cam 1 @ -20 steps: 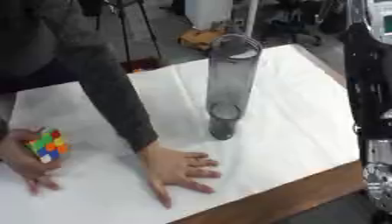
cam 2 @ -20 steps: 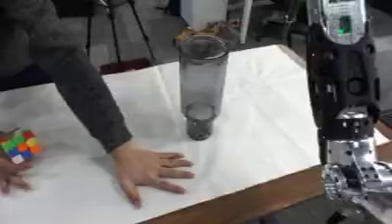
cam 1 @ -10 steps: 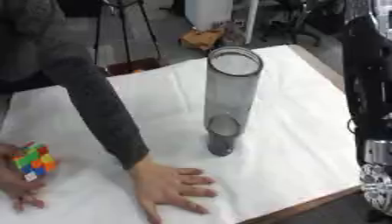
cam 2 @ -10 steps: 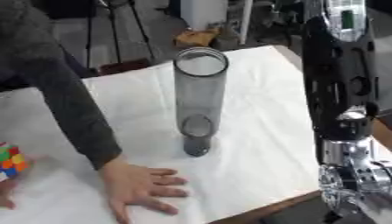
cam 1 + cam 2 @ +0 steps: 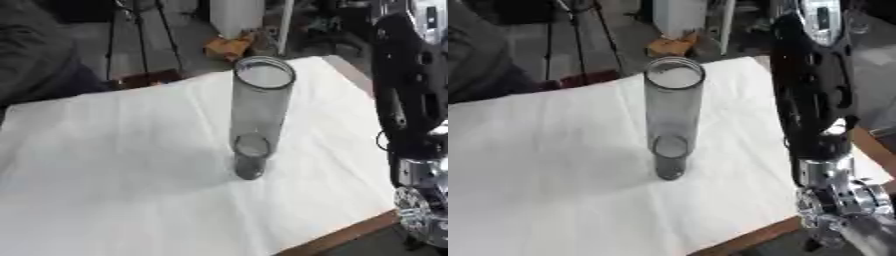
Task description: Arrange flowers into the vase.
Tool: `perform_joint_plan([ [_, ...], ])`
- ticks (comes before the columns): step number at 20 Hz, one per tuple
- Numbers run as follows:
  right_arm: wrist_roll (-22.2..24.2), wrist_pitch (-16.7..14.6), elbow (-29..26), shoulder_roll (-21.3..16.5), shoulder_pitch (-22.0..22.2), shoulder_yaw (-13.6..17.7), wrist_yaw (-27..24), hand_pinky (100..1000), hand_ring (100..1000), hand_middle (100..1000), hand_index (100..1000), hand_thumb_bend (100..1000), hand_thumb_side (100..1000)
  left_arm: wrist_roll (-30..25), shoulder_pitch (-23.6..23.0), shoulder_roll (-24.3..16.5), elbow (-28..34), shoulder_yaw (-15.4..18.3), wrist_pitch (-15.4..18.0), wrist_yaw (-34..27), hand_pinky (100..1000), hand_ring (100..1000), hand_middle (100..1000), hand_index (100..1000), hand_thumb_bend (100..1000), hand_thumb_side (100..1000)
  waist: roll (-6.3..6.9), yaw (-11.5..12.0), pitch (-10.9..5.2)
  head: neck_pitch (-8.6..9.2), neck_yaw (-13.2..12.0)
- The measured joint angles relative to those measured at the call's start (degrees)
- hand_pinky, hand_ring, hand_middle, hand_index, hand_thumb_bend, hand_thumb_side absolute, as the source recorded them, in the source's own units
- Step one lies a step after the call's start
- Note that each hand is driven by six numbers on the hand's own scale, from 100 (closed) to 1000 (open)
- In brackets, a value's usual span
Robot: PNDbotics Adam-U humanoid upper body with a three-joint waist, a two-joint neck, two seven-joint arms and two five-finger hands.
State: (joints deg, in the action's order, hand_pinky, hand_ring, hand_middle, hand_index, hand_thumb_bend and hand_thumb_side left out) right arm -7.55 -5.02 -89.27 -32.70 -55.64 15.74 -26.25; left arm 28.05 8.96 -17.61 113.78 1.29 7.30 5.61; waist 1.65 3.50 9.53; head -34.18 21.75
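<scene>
Bench point(image 5: 105, 165) under its white cloth now carries only the vase; the person's hand and the coloured cube that lay on it half a second ago are gone from view, though the view itself has also shifted. Only a dark sleeve point(image 5: 39, 65) shows at the far left edge. Your right forearm points up along the right side, silver elbow low by the bench's near edge. Right hand itself is cut off above, so you cannot tell how its fingers sit. Left hand shows nowhere. Vase point(image 5: 255, 117), a tall clear tube, stands upright to the left of that elbow, apart from it, empty. No flowers visible, so arranging looks not yet started.
</scene>
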Motion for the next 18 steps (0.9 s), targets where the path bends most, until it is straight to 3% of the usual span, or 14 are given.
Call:
perform_joint_plan([
  [10,2.4,-1.2,-1.5,0.0,1.3,-1.4,-8.4,100,100,100,100,290,100,0.0,-0.4,0.0,0.0,0.0,0.0,0.0,729,666,634,830,524,968,0.0,0.0,-0.02,0.0,0.1],
  [18,4.4,-0.9,-1.4,-0.3,2.3,-1.7,-10.1,100,100,100,100,290,100,0.0,-0.4,0.0,0.0,0.0,0.0,0.0,729,666,633,830,524,968,0.0,-0.4,-0.02,-0.06,0.1],
])
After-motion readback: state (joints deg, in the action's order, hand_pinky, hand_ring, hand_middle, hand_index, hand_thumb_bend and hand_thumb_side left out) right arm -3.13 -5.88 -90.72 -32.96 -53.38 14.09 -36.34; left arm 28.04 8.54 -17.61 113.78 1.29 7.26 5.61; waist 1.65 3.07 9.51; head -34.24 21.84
